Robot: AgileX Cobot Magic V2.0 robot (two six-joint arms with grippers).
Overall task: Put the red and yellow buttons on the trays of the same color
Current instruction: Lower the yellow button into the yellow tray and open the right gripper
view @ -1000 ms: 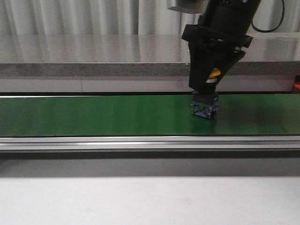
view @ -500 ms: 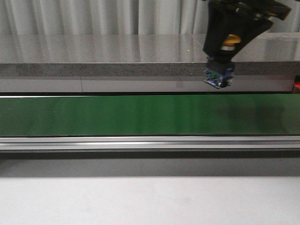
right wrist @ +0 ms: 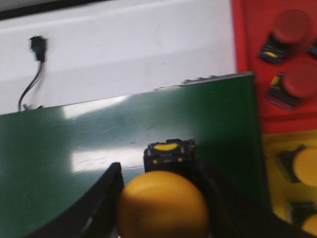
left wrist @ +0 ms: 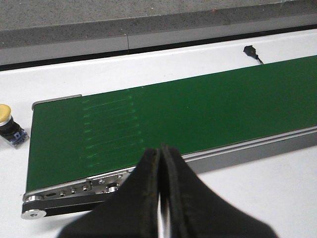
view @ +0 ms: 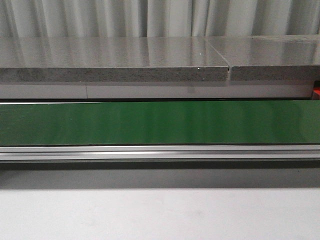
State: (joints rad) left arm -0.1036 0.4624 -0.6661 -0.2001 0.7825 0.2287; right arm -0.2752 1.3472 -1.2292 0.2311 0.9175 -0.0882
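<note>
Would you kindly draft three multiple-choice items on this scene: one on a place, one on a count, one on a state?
1. Where does the loose yellow button in the left wrist view lie?
A. On the green belt
B. On the white table beside the belt's end
C. On a tray

2. How many red buttons show on the red tray?
A. Two
B. Five
C. None

3. What is the left gripper's state?
A. Shut, empty
B. Wide open
C. Holding a button

Answers: 1 B, it sits off the belt on the white table. 2 A, two red caps show. 3 A, its fingers meet with nothing between.
</note>
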